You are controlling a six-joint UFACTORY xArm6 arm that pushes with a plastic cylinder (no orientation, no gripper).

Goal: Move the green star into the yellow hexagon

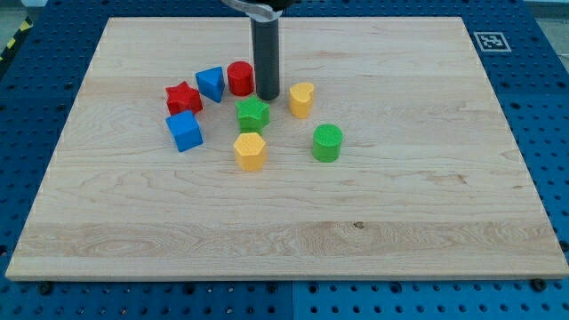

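The green star lies near the board's middle, a little toward the view's top. The yellow hexagon lies just below it in the view, with no visible gap between them. My tip stands just above and slightly right of the green star, close to touching it. It is between the red cylinder on its left and the yellow heart on its right.
A green cylinder lies right of the yellow hexagon. A blue triangular block, a red star and a blue cube cluster at the left. The wooden board rests on a blue perforated table.
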